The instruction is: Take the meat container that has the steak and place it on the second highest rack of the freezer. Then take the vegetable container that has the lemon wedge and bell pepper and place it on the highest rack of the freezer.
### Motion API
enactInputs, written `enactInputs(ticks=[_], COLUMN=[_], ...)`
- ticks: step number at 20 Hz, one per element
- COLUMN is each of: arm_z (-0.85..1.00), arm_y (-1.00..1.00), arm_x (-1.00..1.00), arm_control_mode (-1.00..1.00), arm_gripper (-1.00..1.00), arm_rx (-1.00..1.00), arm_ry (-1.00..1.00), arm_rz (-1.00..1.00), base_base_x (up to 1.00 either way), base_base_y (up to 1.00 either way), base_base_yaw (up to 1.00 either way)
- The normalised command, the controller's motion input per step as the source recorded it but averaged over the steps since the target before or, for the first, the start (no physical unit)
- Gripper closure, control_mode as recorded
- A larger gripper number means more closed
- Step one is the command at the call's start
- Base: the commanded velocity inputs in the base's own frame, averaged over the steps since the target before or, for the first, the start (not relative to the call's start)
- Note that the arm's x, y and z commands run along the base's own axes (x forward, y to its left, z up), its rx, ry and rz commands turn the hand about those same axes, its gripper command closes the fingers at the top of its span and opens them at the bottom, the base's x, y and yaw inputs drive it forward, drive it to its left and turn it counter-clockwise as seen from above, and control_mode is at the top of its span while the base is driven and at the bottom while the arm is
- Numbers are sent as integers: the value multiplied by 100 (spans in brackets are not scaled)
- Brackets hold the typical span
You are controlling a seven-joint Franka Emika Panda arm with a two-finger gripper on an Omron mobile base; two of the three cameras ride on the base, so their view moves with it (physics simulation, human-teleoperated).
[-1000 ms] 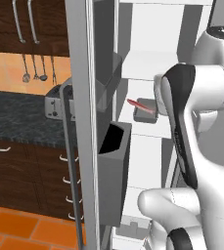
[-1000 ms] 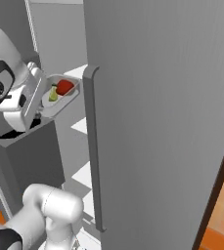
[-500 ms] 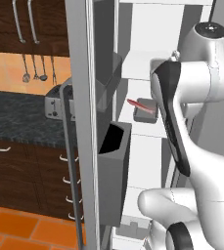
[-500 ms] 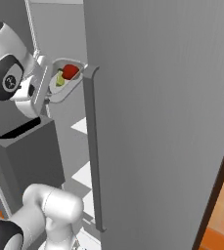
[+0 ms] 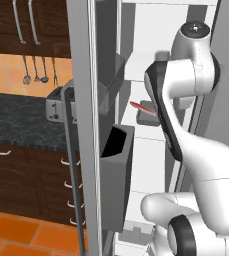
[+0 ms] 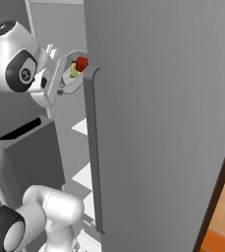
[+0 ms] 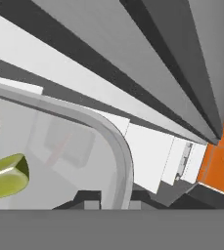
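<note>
Your gripper (image 6: 60, 83) is clamped on one vegetable container (image 6: 73, 78), raised beside the freezer (image 6: 148, 123) handle. It carries two pieces (one bell pepper (image 6: 81, 63), one lemon wedge (image 6: 73, 71)).

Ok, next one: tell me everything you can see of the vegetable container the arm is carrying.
The vegetable container is a pale grey, translucent-looking tray with a rounded rim and shallow walls. It is held up high beside the freezer door's handle, tipped steeply toward the right base camera so its inside shows. In it lie the red bell pepper and the yellow-green lemon wedge, close together. The hand view shows its curved rim, with the gripper shut on the rim. It rests on no shelf.
</note>
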Motion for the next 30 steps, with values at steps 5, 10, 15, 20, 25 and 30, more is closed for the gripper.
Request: enactInputs(ticks=[5, 10, 15, 20, 25, 30], arm_z=[3, 0, -7, -19, -24, -7], arm_y=[-4, -26, -17, -2, -9, -8], arm_x=[55, 65, 65, 62, 63, 73], arm_control_mode=[-100, -100, -100, -100, -100, -100], arm_gripper=[100, 100, 100, 100, 100, 100], arm_rx=[-1, 0, 0, 0, 0, 0], arm_ry=[0, 0, 0, 0, 0, 0], arm_rz=[0, 0, 0, 0, 0, 0], base_base_x=[0, 0, 0, 0, 0, 0], base_base_y=[0, 0, 0, 0, 0, 0], base_base_yaw=[0, 0, 0, 0, 0, 0])
